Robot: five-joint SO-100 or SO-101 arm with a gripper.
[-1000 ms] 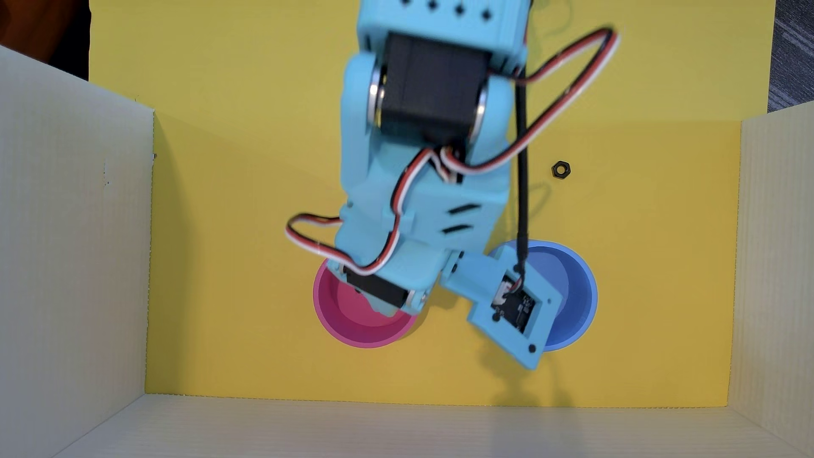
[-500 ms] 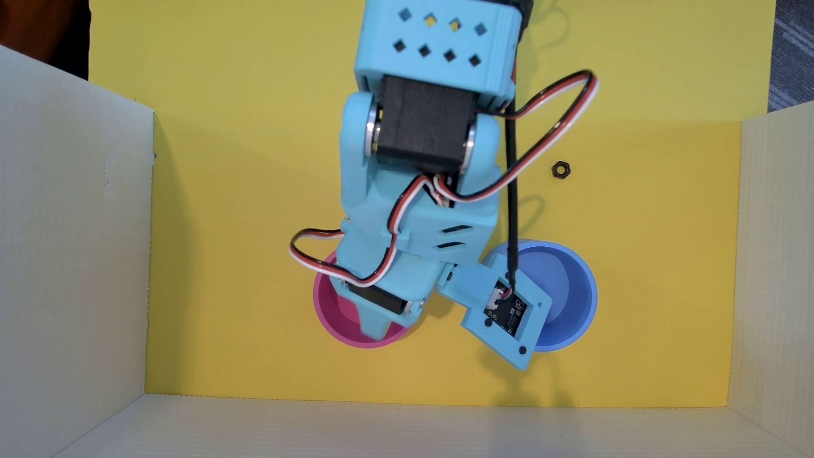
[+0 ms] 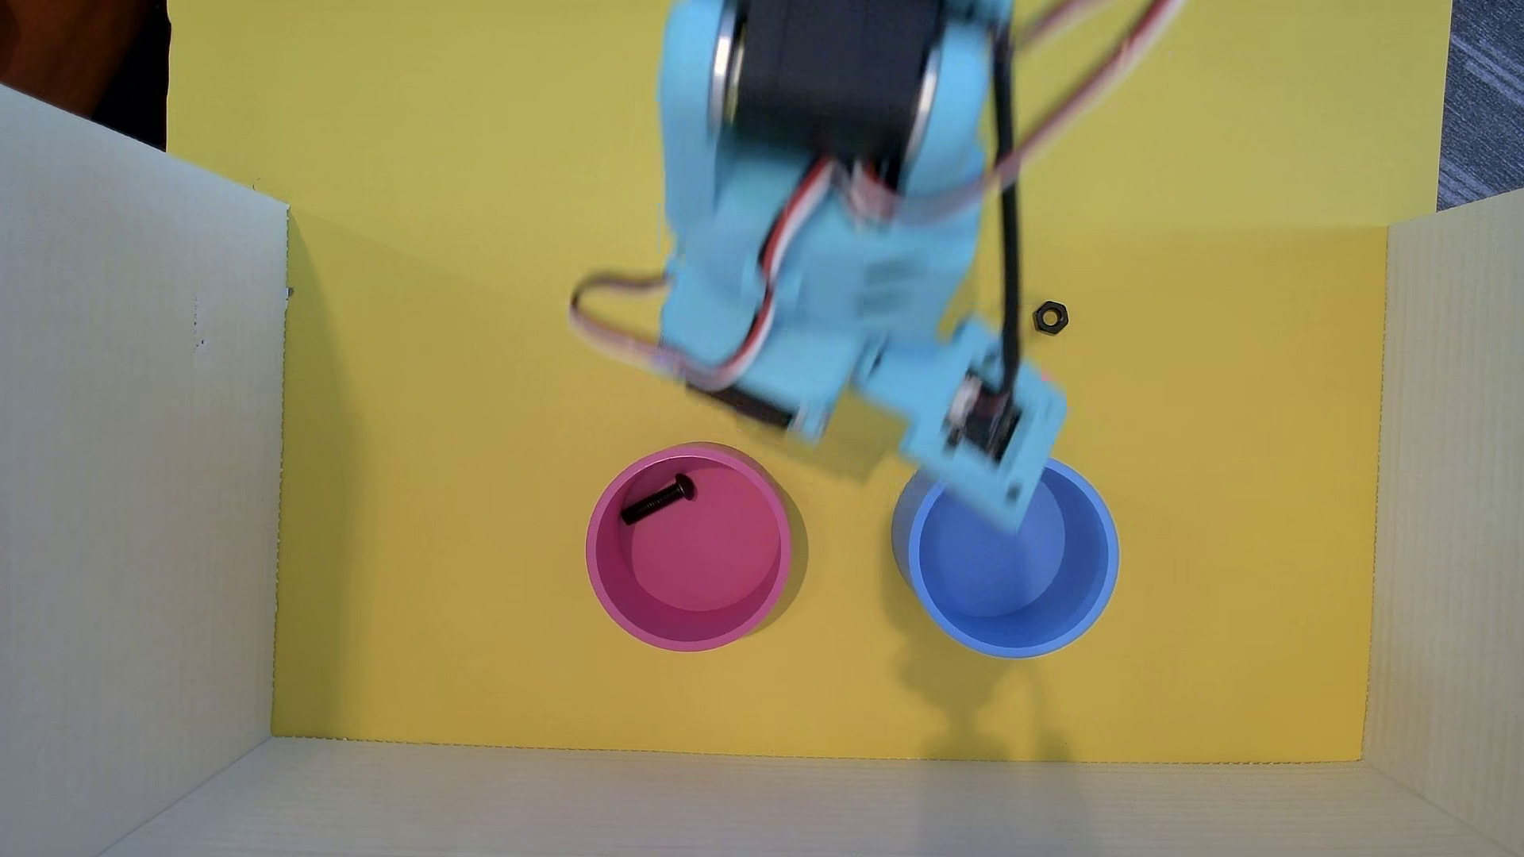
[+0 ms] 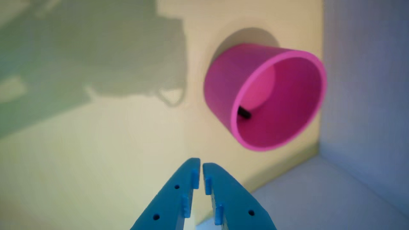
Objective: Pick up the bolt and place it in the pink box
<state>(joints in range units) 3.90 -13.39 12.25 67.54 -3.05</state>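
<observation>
Since half a second ago your arm has pulled back off the round pink plastic box [image 3: 606, 550], exposing the small black metal bolt [image 3: 657, 500] lying on its floor near the far wall; the wrist view shows one end of it [image 4: 244, 112]. Placement looks done. The end effector [image 4: 201, 174] is narrowed almost closed and empty. Count: one bolt, one pink box, one round blue plastic cup [image 3: 1101, 568], one black hex nut [image 3: 1050, 317] on the yellow counter [image 3: 462, 354].
</observation>
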